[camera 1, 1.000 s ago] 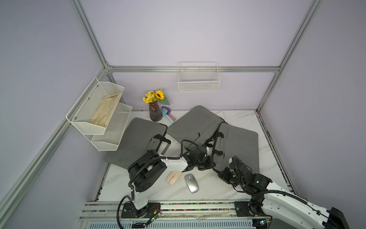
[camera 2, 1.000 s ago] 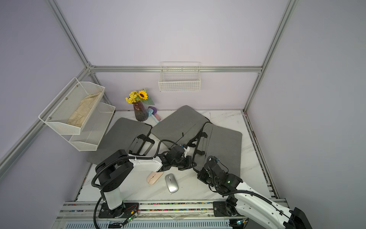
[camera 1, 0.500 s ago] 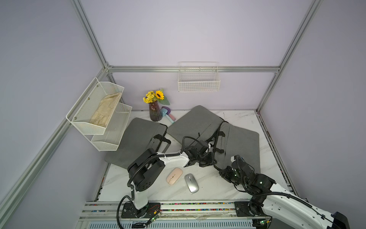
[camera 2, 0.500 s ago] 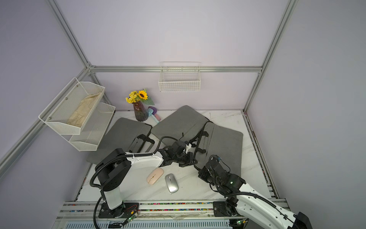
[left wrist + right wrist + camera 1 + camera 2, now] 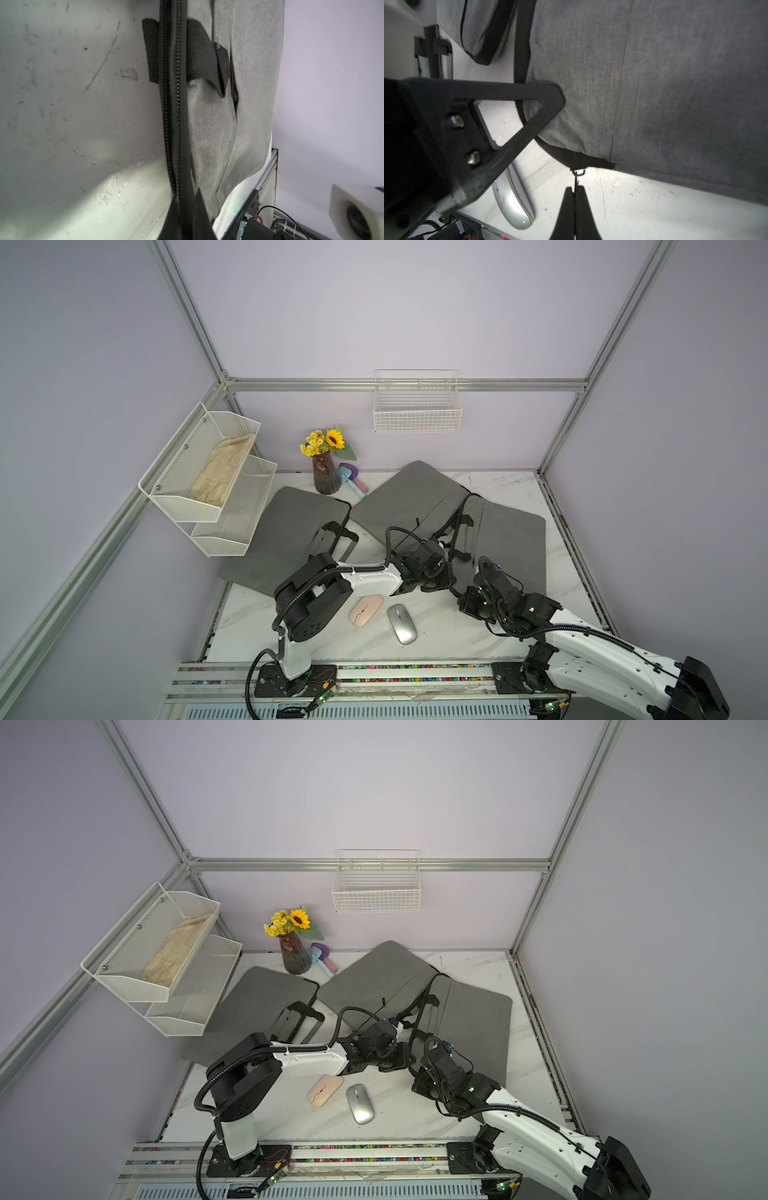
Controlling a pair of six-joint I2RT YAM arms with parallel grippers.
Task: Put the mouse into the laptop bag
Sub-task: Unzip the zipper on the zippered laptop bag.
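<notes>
- On the table (image 5: 453, 639), silver mouse (image 5: 402, 623) and pink mouse (image 5: 365, 610) lie side by side, outside the laptop bag (image 5: 509, 539).
- Left claw (image 5: 186, 209) clamps its zipper edge (image 5: 172, 124).
- Right claw (image 5: 574, 197) pinches the zipper pull (image 5: 576, 176).

grey laptop bag (image 5: 654, 83), right hand (image 5: 574, 189) pinching its zipper pull (image 5: 576, 178), silver mouse (image 5: 512, 207) nearby

Both top views were mounted high above front rail (image 5: 415, 674), facing steeply down and back, distant; covered whole table (image 5: 449, 643), near-identical overlap; left wrist camera pressed close against laptop bag (image 5: 239, 124) edge; right wrist camera sat close over bag corner; shared silver mouse (image 5: 512, 203) with top views.
</notes>
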